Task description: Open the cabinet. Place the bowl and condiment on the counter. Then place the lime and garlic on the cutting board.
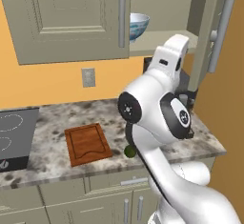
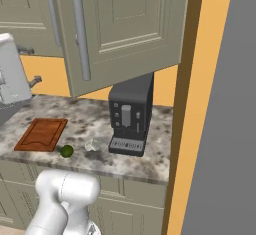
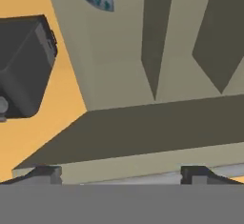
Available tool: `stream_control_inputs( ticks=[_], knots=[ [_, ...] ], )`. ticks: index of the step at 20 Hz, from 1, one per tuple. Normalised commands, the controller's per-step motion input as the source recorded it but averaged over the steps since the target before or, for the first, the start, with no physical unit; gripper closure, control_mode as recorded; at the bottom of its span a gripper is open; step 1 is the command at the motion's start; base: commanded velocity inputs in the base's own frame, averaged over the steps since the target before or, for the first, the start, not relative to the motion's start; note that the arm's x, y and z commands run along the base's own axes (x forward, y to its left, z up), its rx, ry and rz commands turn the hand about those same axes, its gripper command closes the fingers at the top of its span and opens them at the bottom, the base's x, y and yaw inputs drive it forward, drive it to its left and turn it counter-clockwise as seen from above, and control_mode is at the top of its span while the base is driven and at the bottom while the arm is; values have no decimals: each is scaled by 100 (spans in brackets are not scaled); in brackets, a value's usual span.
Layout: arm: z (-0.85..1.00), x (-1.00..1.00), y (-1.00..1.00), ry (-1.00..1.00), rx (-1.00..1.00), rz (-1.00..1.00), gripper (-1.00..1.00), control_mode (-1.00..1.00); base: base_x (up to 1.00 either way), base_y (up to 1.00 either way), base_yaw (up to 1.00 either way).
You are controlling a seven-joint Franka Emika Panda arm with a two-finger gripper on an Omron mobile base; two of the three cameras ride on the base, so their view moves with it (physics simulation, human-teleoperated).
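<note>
From the left base view I go left to right. The stovetop (image 1: 14, 132) sits at the far left of the counter (image 1: 52, 163), and the cutting board (image 1: 87, 144) lies bare beside it, with nothing on it yet. The lime (image 1: 129, 150) rests on the counter just off the board's right corner, partly behind my arm. In the right base view I make out a pale lump near the lime that may be the garlic (image 2: 91, 145), but it is too small for me to be sure. Above, the cabinet (image 1: 71, 18) has its left door shut and its right door swung wide, so I count the opening as done. The bowl (image 1: 138, 25) stands on the shelf inside, not yet brought down. I cannot pick out the condiment bottle. At the right the coffee machine (image 2: 129, 115) stands under the open door. My gripper (image 3: 121, 174) has its fingertips (image 3: 44, 173) spread wide apart with nothing between them, pointing forward at the open cabinet. I judge that every placement is left to do.
</note>
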Motion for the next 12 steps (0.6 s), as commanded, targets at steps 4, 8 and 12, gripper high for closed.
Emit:
stream_control_inputs(
  ticks=[4,8,12],
  knots=[
    [0,32,0,0,-6,-3,-100,-100,0,0,0],
    [0,13,-3,0,-7,-6,-100,-100,0,0,0],
    [0,0,-29,2,-3,-11,-100,-100,0,0,0]
  ],
)
